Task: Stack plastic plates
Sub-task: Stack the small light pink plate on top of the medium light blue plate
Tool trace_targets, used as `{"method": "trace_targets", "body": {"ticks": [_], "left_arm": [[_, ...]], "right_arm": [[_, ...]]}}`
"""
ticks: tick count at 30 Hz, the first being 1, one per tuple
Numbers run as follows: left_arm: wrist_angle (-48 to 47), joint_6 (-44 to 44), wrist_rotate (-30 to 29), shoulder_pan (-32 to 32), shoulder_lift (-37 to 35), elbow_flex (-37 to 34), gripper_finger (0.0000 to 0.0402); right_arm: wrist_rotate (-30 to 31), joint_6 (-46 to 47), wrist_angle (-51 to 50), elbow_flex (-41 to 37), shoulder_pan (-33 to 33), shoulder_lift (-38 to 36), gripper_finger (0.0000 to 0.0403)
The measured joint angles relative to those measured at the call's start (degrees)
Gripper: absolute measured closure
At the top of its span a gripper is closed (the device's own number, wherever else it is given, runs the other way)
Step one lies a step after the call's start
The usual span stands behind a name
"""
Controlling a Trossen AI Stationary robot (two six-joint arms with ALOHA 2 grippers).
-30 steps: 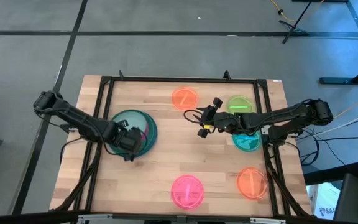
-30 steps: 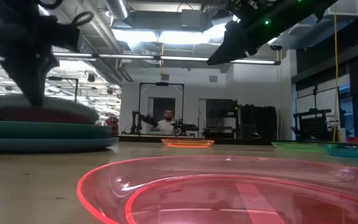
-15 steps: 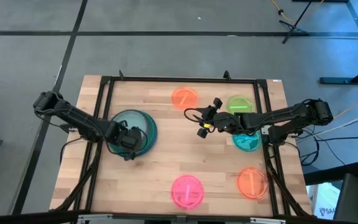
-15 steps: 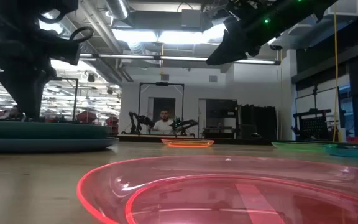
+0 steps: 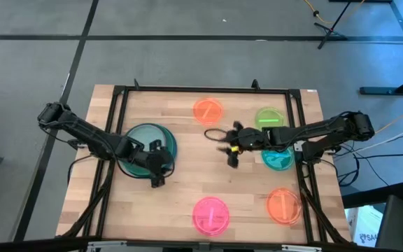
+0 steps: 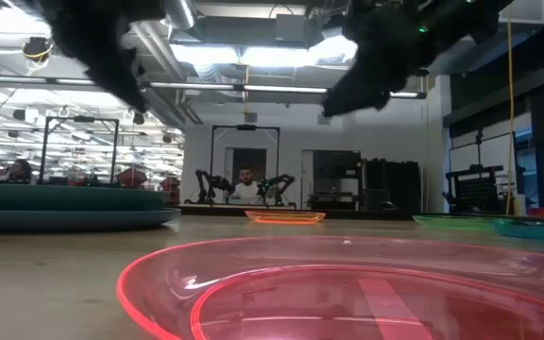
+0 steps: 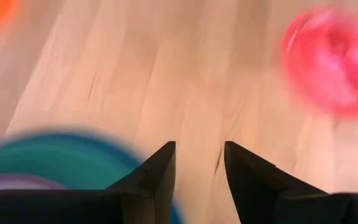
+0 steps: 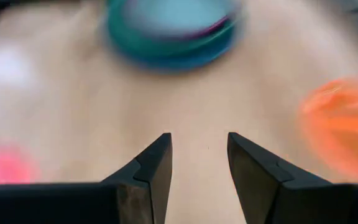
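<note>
A stack of plates [image 5: 144,148], teal on blue with a magenta one among the top layers [image 8: 219,26], stands at the table's left. My left gripper [image 5: 157,171] hovers open off the stack's near right rim, and its wrist view shows the stack [image 7: 55,158] beside its fingers. My right gripper [image 5: 231,150] hangs open over the table's middle, blurred. Single plates lie flat on the wood: orange [image 5: 208,110], lime [image 5: 270,117], teal [image 5: 278,160], orange [image 5: 283,204] and pink [image 5: 210,214].
A black frame [image 5: 121,94] runs round the wooden table top. The pink plate [image 6: 348,293] fills the foreground of the low view. Bare wood lies between the stack and the right-hand plates. A person [image 6: 246,185] sits in the room far behind.
My left gripper has let go of a magenta plate, which has dropped flat onto the stack. The gripper has then risen and gone toward the table's near right, clear of the stack. My right gripper has turned and shifted slightly toward the near edge.
</note>
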Motion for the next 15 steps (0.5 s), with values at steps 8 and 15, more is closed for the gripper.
{"method": "trace_targets", "body": {"ticks": [8,15], "left_arm": [[12.9,4.1,-4.9,-1.5,0.0,-4.1,0.0271],[16.2,4.8,-6.3,-1.9,0.0,-6.3,0.0271]], "right_arm": [[-8.4,7.4,1.3,0.0,11.0,6.4,0.0255],[-7.1,14.7,5.9,-0.1,16.6,13.7,0.0255]]}}
